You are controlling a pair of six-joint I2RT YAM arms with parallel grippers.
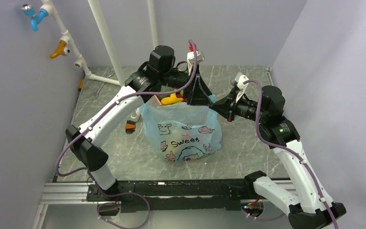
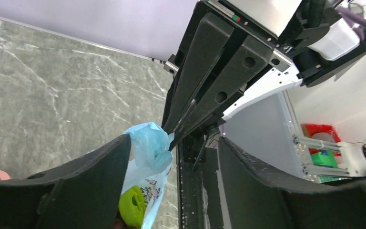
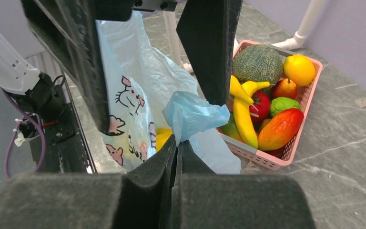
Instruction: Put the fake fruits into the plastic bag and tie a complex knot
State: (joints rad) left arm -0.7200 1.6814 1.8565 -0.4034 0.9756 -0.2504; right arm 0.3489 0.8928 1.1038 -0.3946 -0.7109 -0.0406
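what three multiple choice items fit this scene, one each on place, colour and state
1. Where do most fake fruits lie? A on the bare table B in the pink basket C on an arm
2. What colour is the plastic bag? A light blue B black C red
3. How is the right pincer? A wide open B shut on a banana C shut on the plastic bag
B, they fill the basket; A, its film is pale blue; C, it pinches a blue fold.
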